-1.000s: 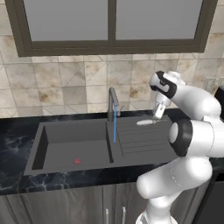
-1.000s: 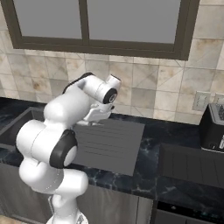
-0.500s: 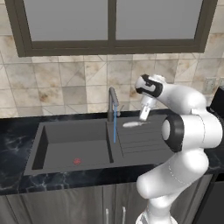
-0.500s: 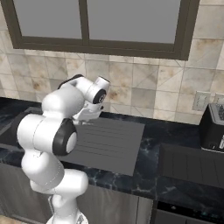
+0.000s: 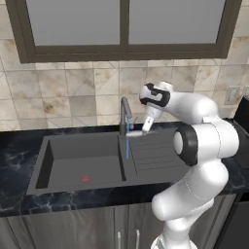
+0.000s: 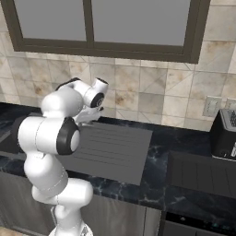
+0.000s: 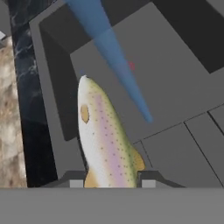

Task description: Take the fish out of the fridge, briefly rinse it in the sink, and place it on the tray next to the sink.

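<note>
Fish (image 7: 107, 144) sits between the two finger tips, middle of its body pinched, head sticking out away from the hand. Gripper (image 7: 112, 183) jaws clamped on it. It hangs over the sink (image 5: 78, 160) edge by the drainboard (image 5: 155, 153), just beside the faucet (image 5: 124, 113) and blue water stream (image 7: 116, 65).

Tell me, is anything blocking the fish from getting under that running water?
Nothing visible does. The hand is shut on the fish just right of the faucet, above the ribbed drainboard. The blue stream falls right beside the fish, with open air between them and the sink bare below.
</note>
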